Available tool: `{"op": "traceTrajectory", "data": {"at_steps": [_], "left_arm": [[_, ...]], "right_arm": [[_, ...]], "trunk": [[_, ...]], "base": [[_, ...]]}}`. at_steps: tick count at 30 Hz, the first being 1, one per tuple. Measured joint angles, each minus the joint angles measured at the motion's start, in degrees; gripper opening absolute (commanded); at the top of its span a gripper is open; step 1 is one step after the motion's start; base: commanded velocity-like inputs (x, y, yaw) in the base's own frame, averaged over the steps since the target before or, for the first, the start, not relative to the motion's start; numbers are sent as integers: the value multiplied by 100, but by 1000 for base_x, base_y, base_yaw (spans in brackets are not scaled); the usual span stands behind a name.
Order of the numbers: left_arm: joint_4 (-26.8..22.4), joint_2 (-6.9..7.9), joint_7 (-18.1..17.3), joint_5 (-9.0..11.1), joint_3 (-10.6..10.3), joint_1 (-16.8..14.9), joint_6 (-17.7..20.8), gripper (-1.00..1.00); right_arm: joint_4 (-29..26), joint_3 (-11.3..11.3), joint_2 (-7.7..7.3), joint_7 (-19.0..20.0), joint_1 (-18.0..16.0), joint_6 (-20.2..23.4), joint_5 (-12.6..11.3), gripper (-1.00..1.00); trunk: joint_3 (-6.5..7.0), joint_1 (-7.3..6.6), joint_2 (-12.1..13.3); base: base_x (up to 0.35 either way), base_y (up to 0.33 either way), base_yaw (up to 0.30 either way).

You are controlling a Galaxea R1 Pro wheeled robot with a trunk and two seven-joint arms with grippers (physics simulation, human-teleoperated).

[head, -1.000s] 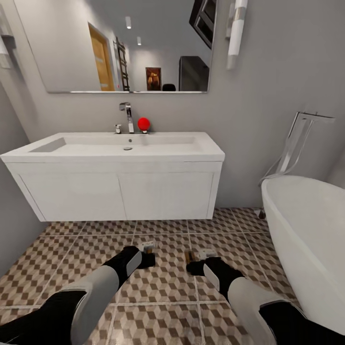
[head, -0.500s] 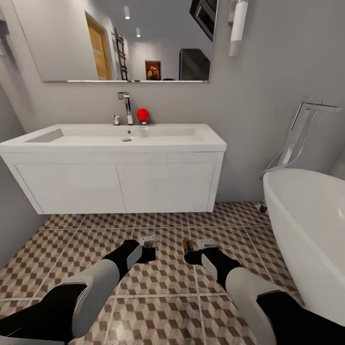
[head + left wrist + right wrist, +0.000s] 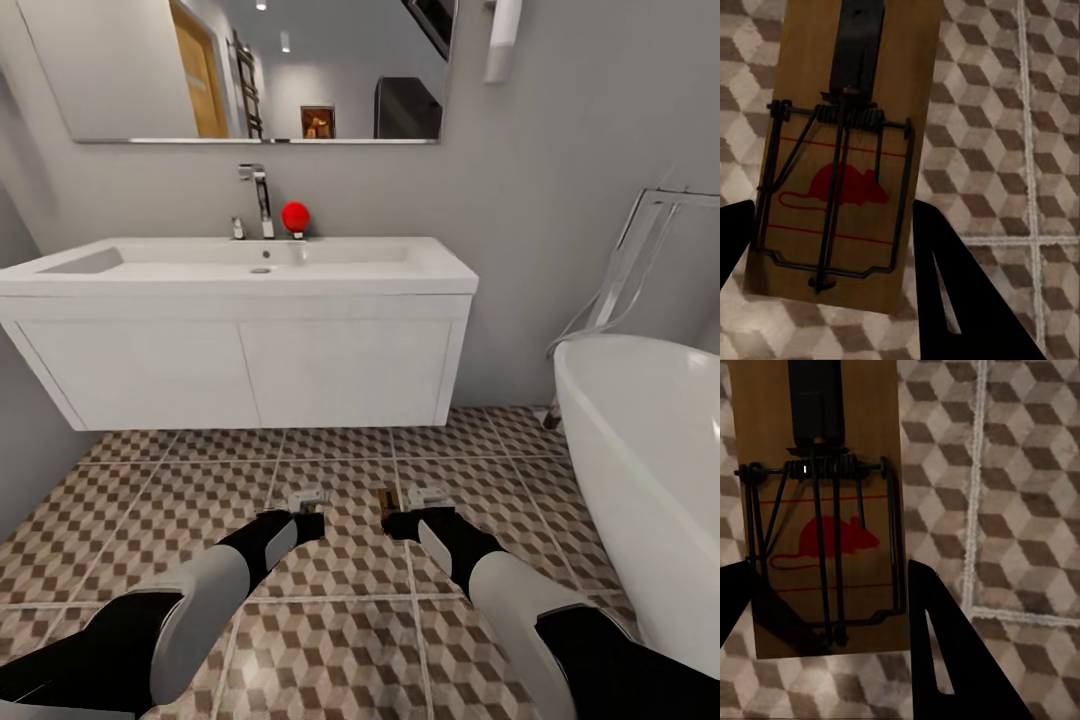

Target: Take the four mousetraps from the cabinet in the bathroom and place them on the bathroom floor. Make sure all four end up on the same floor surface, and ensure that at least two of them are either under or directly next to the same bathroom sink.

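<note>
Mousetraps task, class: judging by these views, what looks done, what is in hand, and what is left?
Done: no mousetrap shows lying loose on the bathroom floor.
In hand: the left pincer grips one mousetrap; the right pincer grips another mousetrap, both low before the bathroom sink.
Left: setting these down, then two more.

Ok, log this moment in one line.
left gripper: holding mousetrap | right gripper: holding second mousetrap | both above bathroom floor before bathroom sink
</note>
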Motion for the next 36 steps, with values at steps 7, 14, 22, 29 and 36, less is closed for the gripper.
{"op": "traceTrajectory", "data": {"at_steps": [7, 14, 22, 29, 36], "left_arm": [[142, 0, -47, -8, -1, 0, -648, -100], [167, -1, -70, -1, -2, -1, -1082, -100], [168, 0, -75, -1, -2, 0, -1053, -100], [122, 0, -79, -7, -2, -1, -728, -100], [113, 0, -75, -3, 4, -1, -654, -100]], "right_arm": [[-3, 6, 0, 15, 0, -12, 0, -100], [-5, 0, 0, 27, 2, -37, 5, -100], [-4, 11, 0, 28, 2, -61, -1, -100], [-4, 8, 0, 22, 2, -66, 2, -100], [-4, 5, 0, 23, 2, -66, 3, -100]], "trunk": [[-220, 18, -10], [-351, 25, -14], [-491, 33, -18], [-689, 51, -27], [-851, 69, -37]], "base": [[0, 0, 0], [0, 0, 0], [0, 0, 0], [0, 0, 0], [0, 0, 0]]}}
